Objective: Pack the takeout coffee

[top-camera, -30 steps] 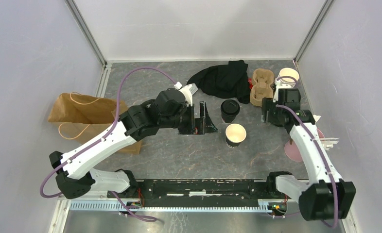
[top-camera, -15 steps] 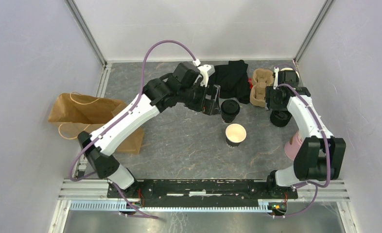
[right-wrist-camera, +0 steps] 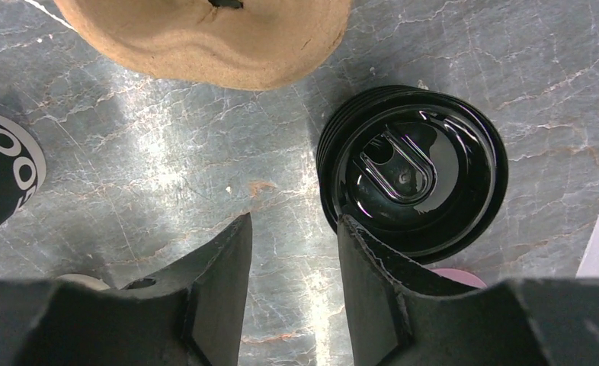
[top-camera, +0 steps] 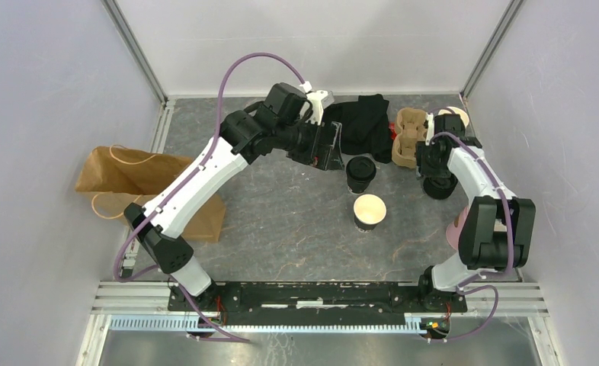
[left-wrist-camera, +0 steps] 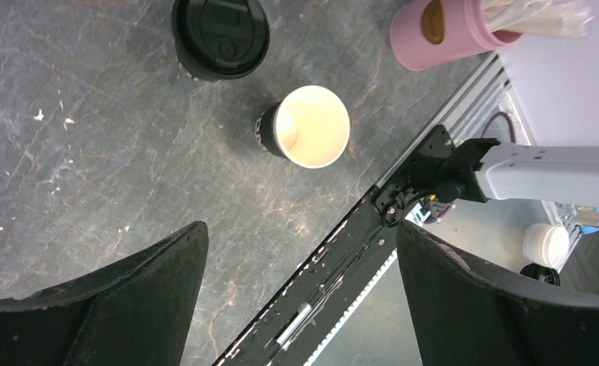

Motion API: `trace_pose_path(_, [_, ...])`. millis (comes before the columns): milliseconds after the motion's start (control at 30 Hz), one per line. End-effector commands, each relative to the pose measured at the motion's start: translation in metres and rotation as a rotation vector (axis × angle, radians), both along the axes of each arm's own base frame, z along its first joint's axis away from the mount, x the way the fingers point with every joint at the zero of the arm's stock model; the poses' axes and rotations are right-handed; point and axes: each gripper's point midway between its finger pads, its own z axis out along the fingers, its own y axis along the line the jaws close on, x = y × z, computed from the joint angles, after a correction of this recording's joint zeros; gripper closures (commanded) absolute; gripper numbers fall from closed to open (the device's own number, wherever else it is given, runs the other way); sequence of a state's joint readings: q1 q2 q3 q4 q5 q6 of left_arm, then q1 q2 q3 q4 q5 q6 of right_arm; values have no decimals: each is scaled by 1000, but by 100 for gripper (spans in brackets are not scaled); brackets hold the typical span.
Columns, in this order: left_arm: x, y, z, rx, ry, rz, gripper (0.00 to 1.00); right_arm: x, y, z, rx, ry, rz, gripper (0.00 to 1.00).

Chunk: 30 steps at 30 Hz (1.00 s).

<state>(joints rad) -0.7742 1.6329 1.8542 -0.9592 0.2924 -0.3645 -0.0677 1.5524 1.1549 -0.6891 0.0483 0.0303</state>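
The lidded black cup (top-camera: 360,174) stands upright on the surface (top-camera: 281,229), just to the right of the wide-open, empty left claw (left-wrist-camera: 300,232), the nearer one, while the right claw (right-wrist-camera: 293,229), narrowly parted on nothing, hovers beside the stack of loose lids (right-wrist-camera: 412,171).

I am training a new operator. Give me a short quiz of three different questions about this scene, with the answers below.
1. True or false: the lidded cup stands closer to the left gripper than the open cup does.
2. Which thing lies just beside the right gripper in the right wrist view?
A. the stack of loose black lids
B. a paper bag
C. a black cloth
3. Short answer: what is between the fingers of the left gripper?
Key: 1 true. 2 A. 3 nothing; it is open.
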Motion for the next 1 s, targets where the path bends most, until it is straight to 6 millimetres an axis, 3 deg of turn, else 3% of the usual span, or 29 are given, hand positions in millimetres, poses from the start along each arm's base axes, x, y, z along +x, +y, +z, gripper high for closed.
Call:
trace_pose_path(0, [-5, -4, 19, -42, -28, -71, 2, 14, -6, 0, -14, -36, -6, 51])
trace_pose_path(333, [-11, 3, 17, -30, -33, -72, 2, 14, -16, -16, -26, -28, -22, 51])
trace_pose_path(967, [-11, 6, 18, -23, -47, -71, 2, 19, -20, -25, 0, -20, -30, 77])
